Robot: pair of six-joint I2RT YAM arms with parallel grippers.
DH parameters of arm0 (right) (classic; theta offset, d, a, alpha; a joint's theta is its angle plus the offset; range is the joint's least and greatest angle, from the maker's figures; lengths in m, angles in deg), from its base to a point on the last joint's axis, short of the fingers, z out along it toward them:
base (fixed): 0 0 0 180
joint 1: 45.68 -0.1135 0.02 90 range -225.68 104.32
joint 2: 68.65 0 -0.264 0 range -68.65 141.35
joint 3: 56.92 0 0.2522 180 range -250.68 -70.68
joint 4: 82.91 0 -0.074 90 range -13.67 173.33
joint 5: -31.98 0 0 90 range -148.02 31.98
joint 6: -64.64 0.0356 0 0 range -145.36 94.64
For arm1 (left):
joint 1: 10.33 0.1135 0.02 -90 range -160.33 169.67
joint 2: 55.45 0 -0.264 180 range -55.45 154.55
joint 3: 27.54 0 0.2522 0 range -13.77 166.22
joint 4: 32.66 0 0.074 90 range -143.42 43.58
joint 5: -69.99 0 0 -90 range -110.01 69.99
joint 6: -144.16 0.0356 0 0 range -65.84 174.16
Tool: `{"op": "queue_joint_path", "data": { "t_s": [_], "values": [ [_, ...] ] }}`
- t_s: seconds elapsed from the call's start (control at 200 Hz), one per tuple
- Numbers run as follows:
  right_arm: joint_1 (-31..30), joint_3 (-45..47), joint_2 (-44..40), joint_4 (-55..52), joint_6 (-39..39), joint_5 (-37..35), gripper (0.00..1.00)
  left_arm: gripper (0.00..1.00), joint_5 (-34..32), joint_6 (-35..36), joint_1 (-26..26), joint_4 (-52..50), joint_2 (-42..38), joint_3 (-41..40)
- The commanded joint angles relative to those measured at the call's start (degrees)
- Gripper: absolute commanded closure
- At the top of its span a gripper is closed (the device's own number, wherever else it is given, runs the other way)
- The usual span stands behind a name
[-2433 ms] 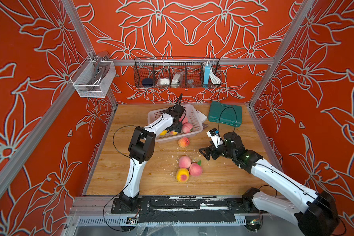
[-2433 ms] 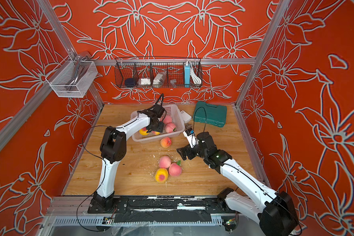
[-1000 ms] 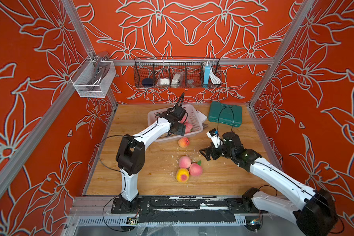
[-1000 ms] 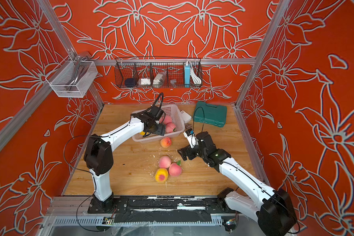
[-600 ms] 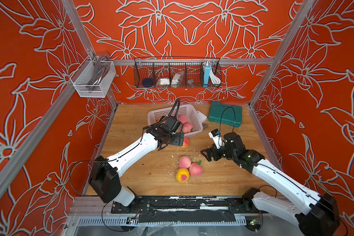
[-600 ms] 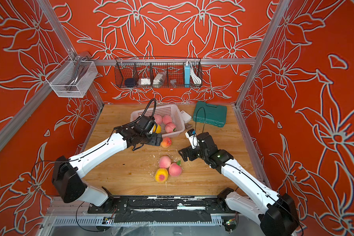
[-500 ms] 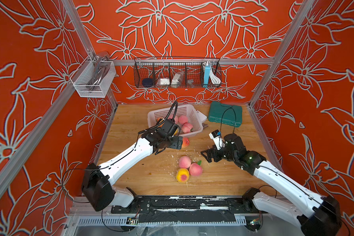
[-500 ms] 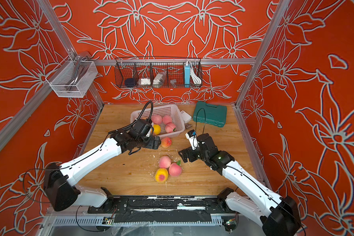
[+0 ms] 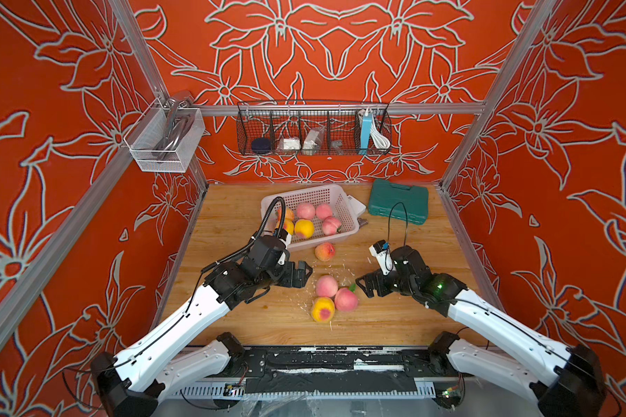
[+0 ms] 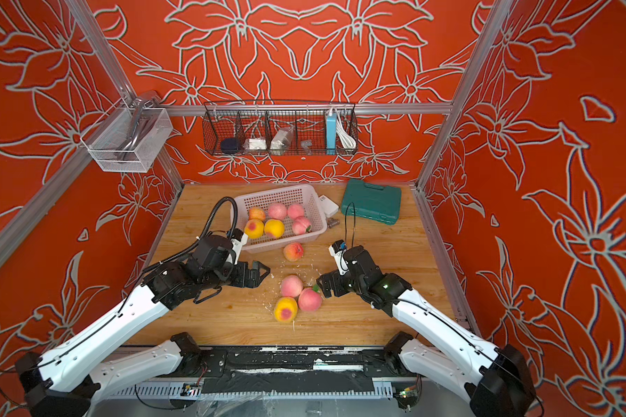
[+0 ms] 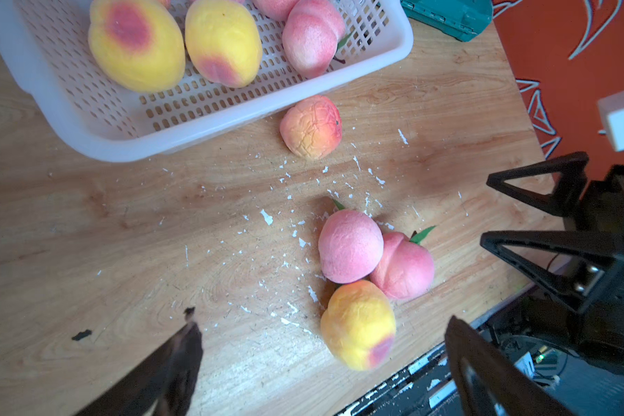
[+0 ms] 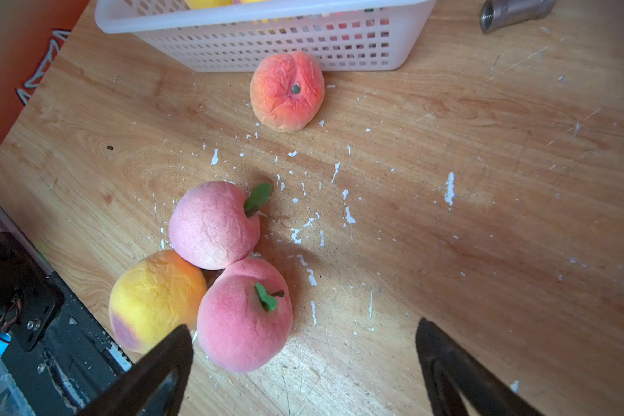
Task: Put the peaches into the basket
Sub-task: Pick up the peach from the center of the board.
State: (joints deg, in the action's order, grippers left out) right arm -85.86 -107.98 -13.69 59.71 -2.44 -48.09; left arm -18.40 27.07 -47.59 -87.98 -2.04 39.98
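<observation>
Nearest the front edge of the pale wooden counter [image 9: 228, 220], three peaches sit touching in a cluster: a yellow-orange peach with a red blush [image 9: 322, 309], a round pale pink peach [image 9: 327, 286] and a second pink peach with a green leaf [image 9: 346, 299]. The left gripper [image 9: 304, 278] hovers at the cluster's 9 o'clock, its jaws spread wide and empty. The right gripper [image 9: 362, 287] sits at 3 o'clock, just beside the leafed peach, equally wide and holding nothing. At the cluster's 12 o'clock a wrinkled orange-red peach [image 9: 325, 251] lies just beside the near wall of the white perforated plastic basket [image 9: 306, 195], which holds six peaches [image 10: 274, 228]. A dark green plastic case [image 9: 398, 202] lies at the basket's 2 o'clock. A black wire compartment rack [image 9: 313, 131] hangs on the back wall, and a silver mesh box [image 9: 163, 140] hangs at 10 o'clock.
</observation>
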Motion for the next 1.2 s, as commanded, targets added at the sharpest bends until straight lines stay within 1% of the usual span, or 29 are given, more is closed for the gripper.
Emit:
{"op": "queue_joint_path", "data": {
  "t_s": [0.0, 0.135, 0.375, 0.721, 0.936, 1.196],
  "values": [
    [-1.56, 1.58, 1.27, 0.73, 1.34, -1.21, 0.01, 0.02, 2.51, -1.75, -0.45, -1.92, -2.5, -1.73],
    [-3.37, 3.02, 3.01, 2.34, 1.86, -1.24, 0.02, 0.02, 3.16, -2.65, -0.46, -1.57, -4.57, -4.04],
    [-5.82, 3.31, 7.26, 4.93, 1.74, -0.36, 0.01, 0.02, 6.19, -4.0, -0.45, 2.03, -5.75, -7.18],
    [-8.46, 2.28, 12.84, 8.3, 1.7, 1.14, 0.01, 0.02, 5.78, -4.27, -0.45, 3.24, -6.56, -9.3],
    [-10.31, 2.02, 13.09, 9.17, 2.25, 1.58, 0.01, 0.02, 5.14, -4.37, -0.45, 3.41, -7.39, -10.41],
    [-11.06, 1.79, 11.99, 10.18, 2.58, 2.63, 0.01, 0.02, 4.97, -4.37, -0.45, 2.89, -8.14, -10.43]
  ]
}}
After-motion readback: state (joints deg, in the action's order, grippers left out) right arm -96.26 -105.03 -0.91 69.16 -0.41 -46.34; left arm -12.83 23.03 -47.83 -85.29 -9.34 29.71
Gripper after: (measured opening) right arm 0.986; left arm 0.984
